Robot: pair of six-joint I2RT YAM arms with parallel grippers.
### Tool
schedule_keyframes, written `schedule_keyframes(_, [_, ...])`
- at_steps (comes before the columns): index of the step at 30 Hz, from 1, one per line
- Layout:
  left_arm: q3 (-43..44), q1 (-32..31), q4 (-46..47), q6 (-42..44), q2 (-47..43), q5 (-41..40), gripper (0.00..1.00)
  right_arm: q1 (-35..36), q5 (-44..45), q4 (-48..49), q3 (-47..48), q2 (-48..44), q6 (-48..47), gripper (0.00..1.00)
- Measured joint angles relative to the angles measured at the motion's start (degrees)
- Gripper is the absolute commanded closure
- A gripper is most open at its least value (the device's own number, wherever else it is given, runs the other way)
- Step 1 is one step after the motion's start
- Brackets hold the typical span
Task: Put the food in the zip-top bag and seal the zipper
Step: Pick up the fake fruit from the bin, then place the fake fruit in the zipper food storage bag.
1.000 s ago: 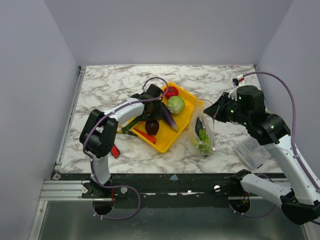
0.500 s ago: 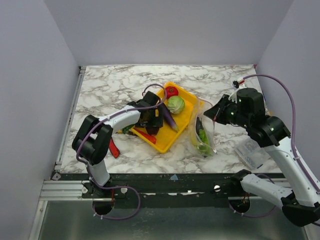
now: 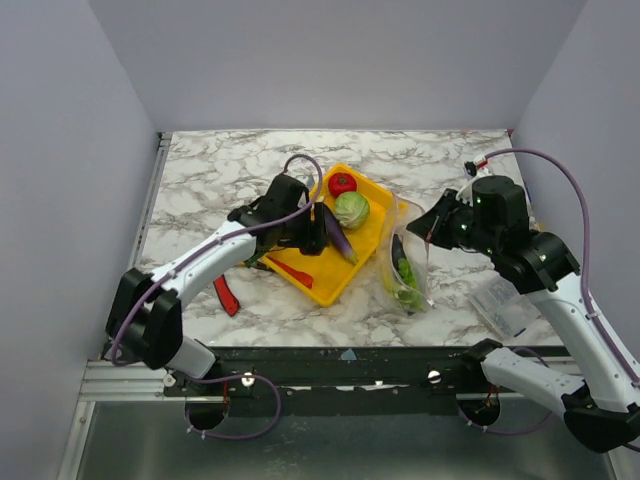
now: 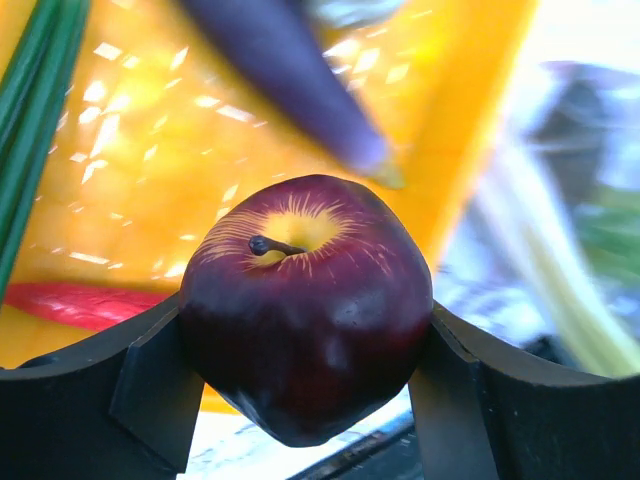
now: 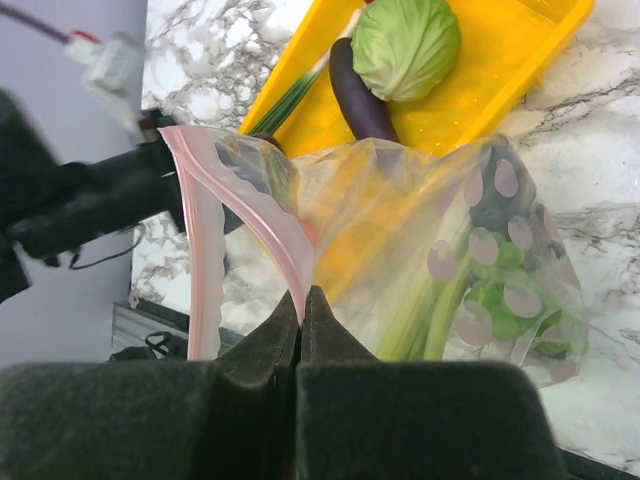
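My left gripper (image 3: 310,232) (image 4: 300,372) is shut on a round dark-purple piece of food (image 4: 306,300), held just above the yellow tray (image 3: 375,228). A tomato (image 3: 342,183), a cabbage (image 3: 351,210), a long eggplant (image 3: 337,238), a red chili (image 3: 291,271) and green onions (image 4: 30,120) lie in the tray. The zip-top bag (image 3: 405,265) stands right of the tray with leek (image 5: 430,310) and grapes (image 5: 500,290) inside. My right gripper (image 3: 432,222) (image 5: 302,296) is shut on the pink zipper (image 5: 250,215), holding the mouth up and open.
A red-handled tool (image 3: 227,295) lies on the marble left of the tray. A small clear packet (image 3: 505,305) rests near the front right edge, under my right arm. Walls close in the table on three sides.
My left gripper kept hold of the round dark-purple piece and drew it up and back. The right gripper and bag stayed still.
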Motion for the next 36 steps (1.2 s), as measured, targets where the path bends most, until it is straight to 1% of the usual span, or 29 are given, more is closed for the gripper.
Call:
schedule_keyframes(3, [-0.02,-0.02,1.81,0.00,-7.15,4.70,0.89,0.00,-0.31,0.00,0.50,0.61,0.00,0.99])
schedule_keyframes(4, [-0.02,-0.02,3.41,-0.17,-10.75,7.41,0.89,0.00,-0.57,-0.02,0.92,0.98,0.02,0.99])
schedule_keyframes(6, [-0.07,-0.11,7.04,-0.87,-15.82,11.74,0.88,0.00,-1.05,0.00,1.75,1.62,0.04,0.99])
schedule_keyframes(7, [-0.17,-0.20,9.29,-1.46,-17.97,13.81,0.86,0.00,-1.38,0.04,2.16,1.95,0.04,0.99])
schedule_keyframes(8, [-0.52,-0.39,12.55,-2.54,-20.35,16.33,0.84,0.00,-1.60,0.02,2.54,2.21,0.07,0.99])
schedule_keyframes(10, [-1.60,-1.66,19.41,-4.22,-25.05,19.63,0.83,0.00,-2.03,-0.09,3.61,2.89,0.09,0.99])
schedule_keyframes(12, [-2.71,-3.43,25.68,-5.25,-28.22,21.09,0.84,0.00,-2.34,-0.28,4.79,3.52,0.09,0.99])
schedule_keyframes(13, [-3.58,-5.07,29.20,-5.57,-29.75,21.24,0.88,0.00,-2.49,-0.33,5.31,3.76,0.09,0.99])
schedule_keyframes(15, [-6.21,-8.96,37.22,-5.84,-32.28,21.09,0.91,0.00,-2.82,-0.46,6.51,4.37,0.07,0.99])
schedule_keyframes(17, [-7.50,-11.80,42.10,-5.81,-32.83,20.87,0.90,0.00,-3.28,-0.46,7.54,4.98,0.09,0.99])
schedule_keyframes(20, [-7.45,-15.19,47.39,-5.07,-30.84,19.71,0.91,0.00,-3.87,-0.39,7.87,5.31,0.09,0.99])
schedule_keyframes(23, [-7.13,-17.90,49.20,-3.04,-27.82,17.31,0.90,0.00,-4.39,-0.44,7.87,5.42,0.13,0.99])
schedule_keyframes(25, [-7.13,-20.11,49.46,-0.90,-25.94,15.45,0.88,0.00,-4.48,-0.44,7.87,5.42,0.20,0.99])
schedule_keyframes(31, [-7.13,-23.78,51.58,7.15,-22.29,10.36,0.73,0.00,-4.76,-0.44,7.87,5.42,0.46,0.99])
schedule_keyframes(32, [-7.13,-23.93,51.95,7.78,-21.94,9.99,0.69,0.00,-4.81,-0.42,7.87,5.42,0.48,1.00])
schedule_keyframes(33, [-7.13,-24.17,52.57,9.35,-21.16,9.29,0.62,0.00,-4.85,-0.42,7.87,5.42,0.50,0.99])
schedule_keyframes(35, [-7.10,-24.28,53.18,10.95,-19.85,8.46,0.34,0.00,-4.92,-0.42,7.87,5.42,0.52,0.99])
schedule_keyframes(36, [-6.99,-24.28,53.20,11.65,-19.19,7.85,0.22,0.00,-5.01,-0.39,7.87,5.42,0.55,0.99])
